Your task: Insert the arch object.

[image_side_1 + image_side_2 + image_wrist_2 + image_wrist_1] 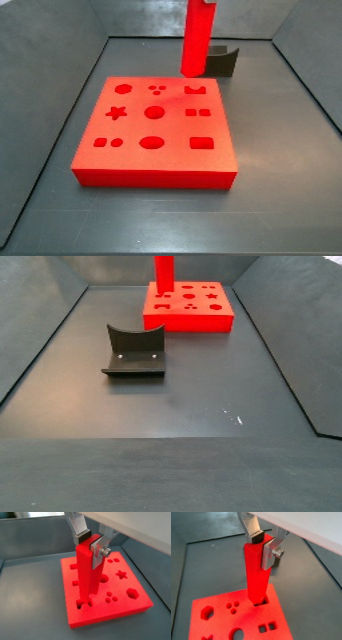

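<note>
— Grey floor (pixel 211 567) in both wrist views. What's held?
— The gripper (pixel 262 544), narrowed, pinches a red bar (pixel 256 577) upright, its foot above the red board (pixel 218 619).
— Side views?
— The bar stands at the board's 12 o'clock edge and the fixture (pixel 225 62) at its 1 o'clock.

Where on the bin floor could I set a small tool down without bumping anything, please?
The broad floor between the fixture and the near wall is bare, as is the strip along the right wall beside the red board. The far end is crowded: the gripper holds the tall red bar upright over the board.
</note>
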